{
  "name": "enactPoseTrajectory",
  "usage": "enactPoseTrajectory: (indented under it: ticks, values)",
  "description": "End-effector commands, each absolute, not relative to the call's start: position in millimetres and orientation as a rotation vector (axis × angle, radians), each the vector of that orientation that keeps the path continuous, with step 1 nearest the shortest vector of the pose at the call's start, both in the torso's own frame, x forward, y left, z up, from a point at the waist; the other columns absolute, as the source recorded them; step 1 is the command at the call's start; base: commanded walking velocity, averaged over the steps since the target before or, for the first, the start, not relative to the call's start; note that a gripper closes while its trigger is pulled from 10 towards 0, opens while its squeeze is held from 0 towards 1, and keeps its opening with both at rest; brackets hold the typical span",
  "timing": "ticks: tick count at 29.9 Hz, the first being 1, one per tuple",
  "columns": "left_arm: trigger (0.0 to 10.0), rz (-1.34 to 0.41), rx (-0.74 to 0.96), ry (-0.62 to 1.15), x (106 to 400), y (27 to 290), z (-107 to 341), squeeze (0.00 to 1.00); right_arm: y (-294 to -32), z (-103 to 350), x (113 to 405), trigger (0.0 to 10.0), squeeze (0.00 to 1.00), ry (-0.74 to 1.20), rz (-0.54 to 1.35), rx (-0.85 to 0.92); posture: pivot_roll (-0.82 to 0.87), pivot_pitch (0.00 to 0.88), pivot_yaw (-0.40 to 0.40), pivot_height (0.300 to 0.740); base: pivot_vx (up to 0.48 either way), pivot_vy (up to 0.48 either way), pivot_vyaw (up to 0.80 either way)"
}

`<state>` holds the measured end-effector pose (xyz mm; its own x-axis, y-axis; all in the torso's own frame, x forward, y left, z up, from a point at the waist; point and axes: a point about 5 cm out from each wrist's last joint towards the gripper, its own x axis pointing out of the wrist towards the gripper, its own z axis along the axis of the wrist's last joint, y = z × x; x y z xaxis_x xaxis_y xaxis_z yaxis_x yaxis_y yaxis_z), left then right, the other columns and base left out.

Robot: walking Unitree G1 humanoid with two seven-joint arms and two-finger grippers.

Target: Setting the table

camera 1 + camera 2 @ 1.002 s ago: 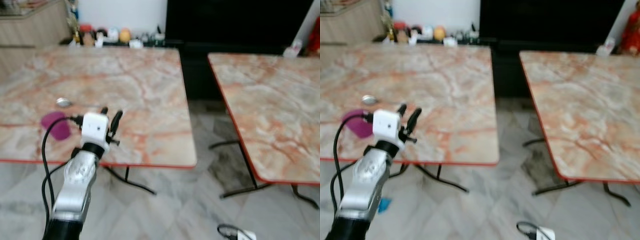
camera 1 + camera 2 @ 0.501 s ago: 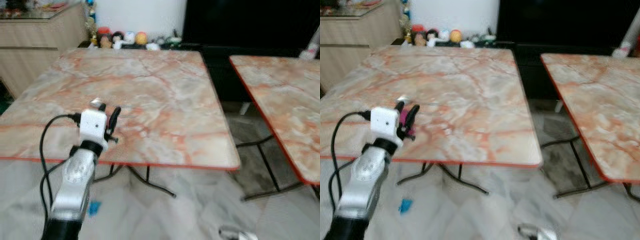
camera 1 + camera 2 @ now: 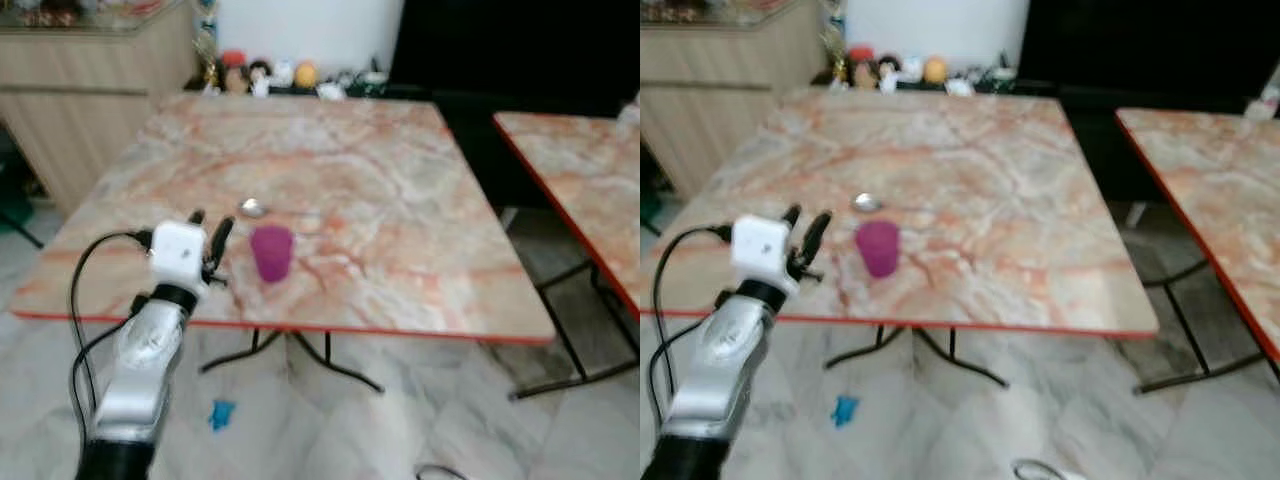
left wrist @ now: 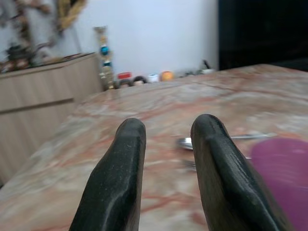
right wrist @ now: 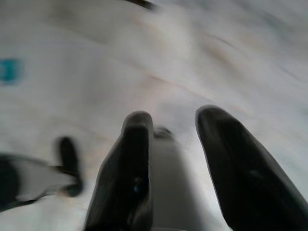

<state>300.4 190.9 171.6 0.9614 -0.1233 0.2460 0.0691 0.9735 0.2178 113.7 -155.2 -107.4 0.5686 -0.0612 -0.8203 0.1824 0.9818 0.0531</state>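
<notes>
A purple cup [image 3: 271, 252] stands upright near the near edge of a marble table [image 3: 400, 200], a spoon [image 3: 252, 208] just beyond it. The left gripper [image 3: 207, 232], fingers parted and empty, hovers left of the cup. The right gripper [image 5: 173, 144] hangs idle, fingers apart.

soft even indoor light, head views kinda motion-blurred, right wrist view super smeary, no harsh glare
</notes>
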Motion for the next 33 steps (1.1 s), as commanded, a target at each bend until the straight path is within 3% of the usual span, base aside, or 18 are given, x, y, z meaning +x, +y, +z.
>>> enactPoseTrajectory:
  ticks: [1, 19, 23, 33]
  values:
    - [10.0, -0.149, 0.176, -0.26, 301, 178, 172, 0.0, -167, -108, 109, 10.0, 0.0, 0.961, -0.171, 0.114, 0.14, 0.0, -0.05, 0.74, 0.0, 0.0, 0.0]
    - [10.0, -0.21, 0.113, -0.228, 299, 170, 169, 0.0, -172, -107, 112, 10.0, 0.0, 0.964, -0.155, 0.084, 0.15, 0.0, -0.043, 0.74, 0.0, 0.0, 0.0]
    - [10.0, -0.217, 0.117, -0.225, 300, 170, 170, 0.0, -181, -101, 131, 10.0, 0.0, 0.928, -0.161, 0.086, 0.15, 0.0, -0.041, 0.74, 0.0, 0.0, 0.0]
    - [10.0, -0.226, 0.127, -0.217, 298, 167, 169, 0.0, -185, -99, 138, 10.0, 0.0, 0.924, -0.164, 0.089, 0.16, 0.0, -0.042, 0.74, 0.078, 0.0, 0.0]
